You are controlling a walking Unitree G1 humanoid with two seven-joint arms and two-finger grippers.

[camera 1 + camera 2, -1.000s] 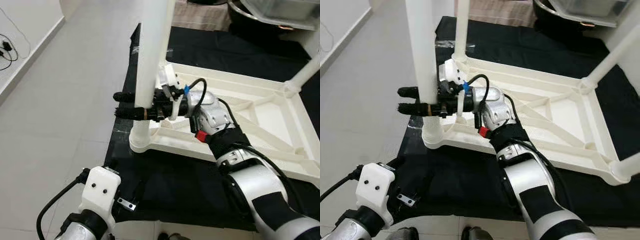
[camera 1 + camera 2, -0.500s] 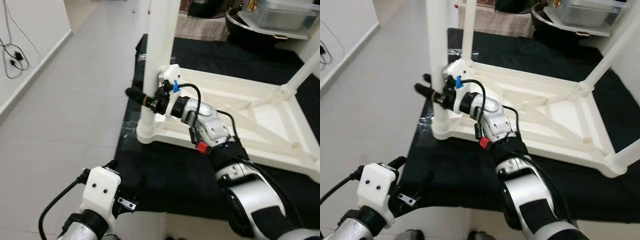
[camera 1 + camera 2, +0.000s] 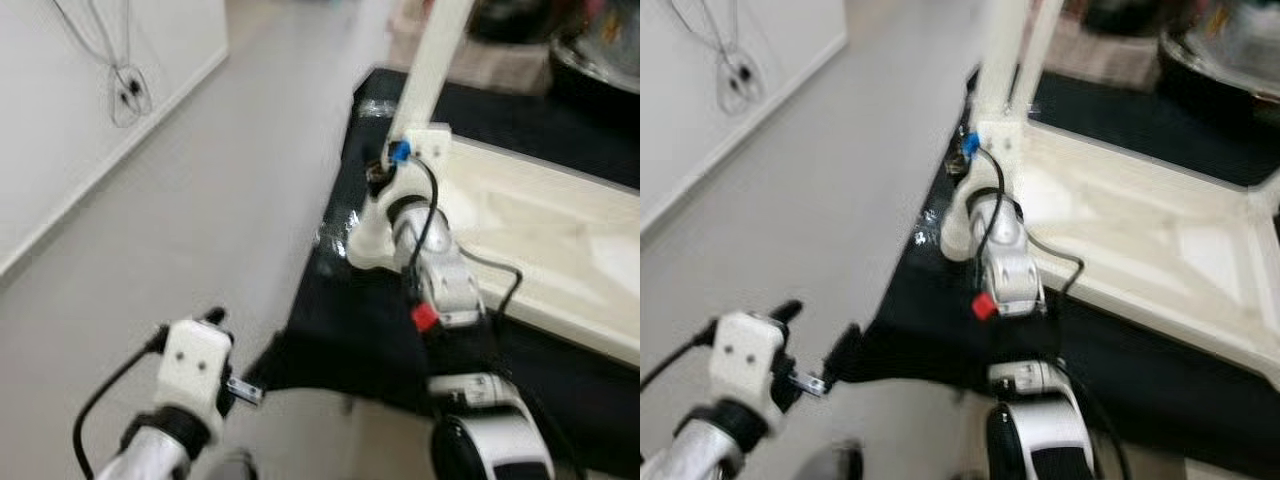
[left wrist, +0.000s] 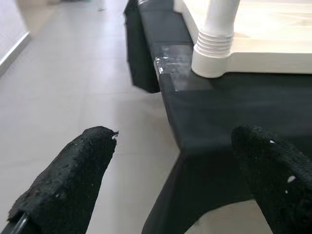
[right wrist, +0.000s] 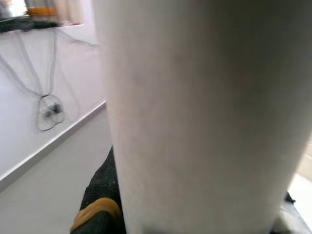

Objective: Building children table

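The white children's table lies upside down on a black cloth. At its near left corner a white table leg stands upright in its ribbed socket. My right gripper is shut around this leg low down. In the right wrist view the table leg sits close between the fingers, and one black finger with an orange band shows beside it. My left gripper hangs open and holds nothing, low by the cloth's near left corner. Both head views are blurred.
Grey tiled floor spreads out to the left, up to a white wall with hanging cables. The cloth's edge drops to the floor beside the socket. Dark basins stand behind the table.
The whole picture has shifted and blurred, so the camera moved. My right gripper stays around the leg near the socket. The left arm stays low.
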